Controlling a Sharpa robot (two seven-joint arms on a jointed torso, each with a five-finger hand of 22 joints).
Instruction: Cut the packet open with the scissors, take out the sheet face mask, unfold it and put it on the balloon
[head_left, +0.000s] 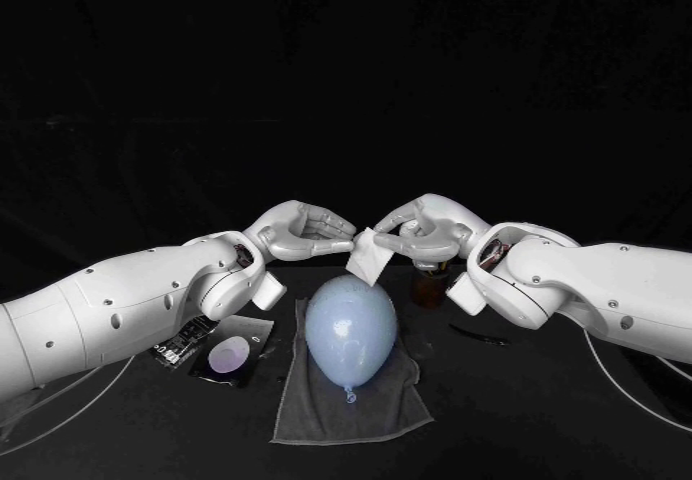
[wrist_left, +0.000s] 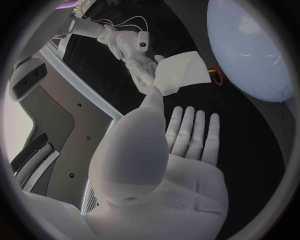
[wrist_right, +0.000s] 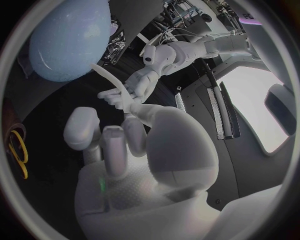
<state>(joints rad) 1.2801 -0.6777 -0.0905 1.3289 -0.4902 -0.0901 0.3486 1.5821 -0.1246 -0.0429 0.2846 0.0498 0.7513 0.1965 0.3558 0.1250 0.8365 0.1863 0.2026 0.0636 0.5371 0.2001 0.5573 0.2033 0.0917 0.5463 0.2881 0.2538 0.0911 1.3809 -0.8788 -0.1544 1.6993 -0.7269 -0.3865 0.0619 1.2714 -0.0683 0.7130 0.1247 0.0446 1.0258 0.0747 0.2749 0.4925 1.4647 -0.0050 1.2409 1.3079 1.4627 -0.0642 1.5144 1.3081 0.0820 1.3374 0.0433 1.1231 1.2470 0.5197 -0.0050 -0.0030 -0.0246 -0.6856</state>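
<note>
Unfolding the sheet face mask (head_left: 369, 256) above the balloon (head_left: 351, 330).
Head view: the right hand (head_left: 421, 226) pinches the folded mask over the balloon's far end; the packet (head_left: 228, 355) lies near left on the table (head_left: 548, 420), contents unclear. Left wrist view: the left hand (wrist_left: 181, 170) touches a mask corner with one fingertip, others spread; whether it grips, I cannot tell. Right wrist view: scissors (wrist_right: 19, 150) stand in the brown cup. Next, probably, the left must pinch and pull layers apart.

1. Cloth (head_left: 325, 420): grey, it lies flat on the table in the middle, with its long side running away from the robot. Its near edge is a little uneven.
2. Table (head_left: 505, 430): black with a matte top, it carries the cloth.
</note>
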